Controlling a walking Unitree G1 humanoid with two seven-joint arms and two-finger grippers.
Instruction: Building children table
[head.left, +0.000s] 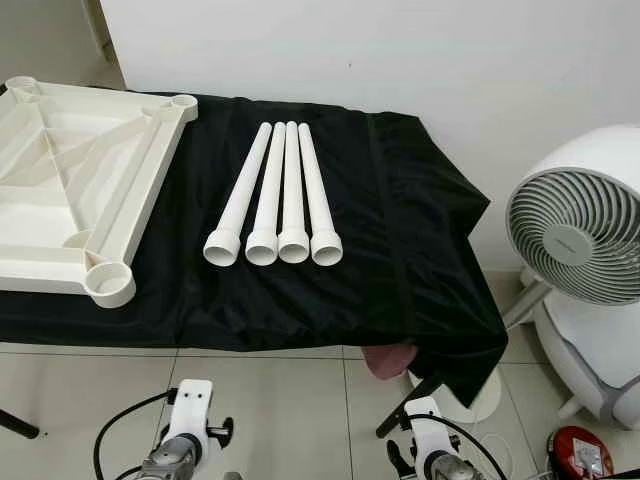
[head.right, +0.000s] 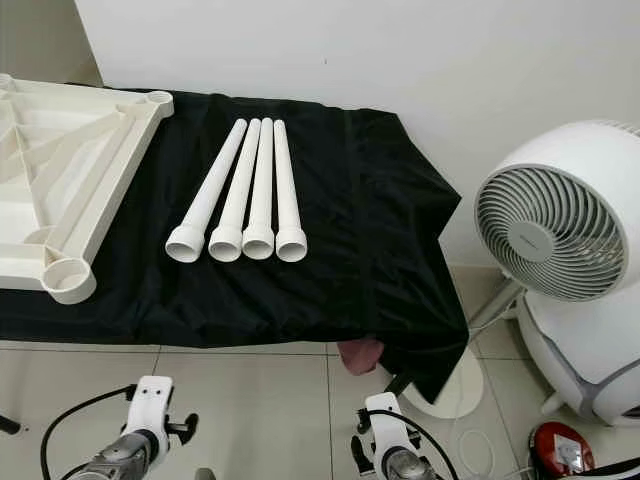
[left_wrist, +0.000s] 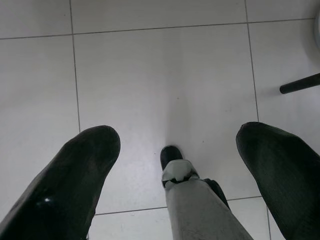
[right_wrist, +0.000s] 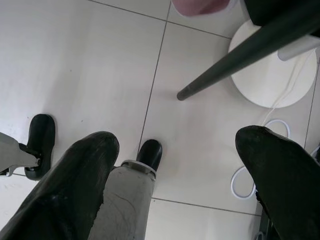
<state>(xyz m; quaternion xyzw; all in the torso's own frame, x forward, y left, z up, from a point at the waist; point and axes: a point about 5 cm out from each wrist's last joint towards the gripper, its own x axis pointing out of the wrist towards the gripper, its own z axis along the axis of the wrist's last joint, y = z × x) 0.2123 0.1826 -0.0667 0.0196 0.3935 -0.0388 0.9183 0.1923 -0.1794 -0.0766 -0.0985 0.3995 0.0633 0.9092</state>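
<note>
Black cloth (head.left: 400, 230): drapes the tabletop and serves as landmark for all entries below.

Table legs (head.left: 281, 200): four white tubes, lying side by side and touching on the cloth near its middle, wide socket ends toward the robot, narrow ends toward the wall (head.left: 400, 50).

Table top panel (head.left: 70, 180): cream plastic, upside down with ribs showing, on the cloth at the robot's left, apart from the legs; round corner sockets face up.

Fan (head.left: 575, 235): white, round grille, standing on the floor off the cloth's right end.

Pink object (head.left: 388, 360): partly hidden beneath the cloth's hanging right corner; kind cannot be told.

Left gripper (left_wrist: 177, 150): hanging low in front of the cloth's near edge over floor tiles (left_wrist: 150, 75), fingers spread apart, holding nothing.

Right gripper (right_wrist: 175, 150): likewise low over the tiles, below the cloth's right corner, fingers spread, nothing between them; a round white base (right_wrist: 270, 70) and a white cable (right_wrist: 240, 180) lie beyond.
</note>
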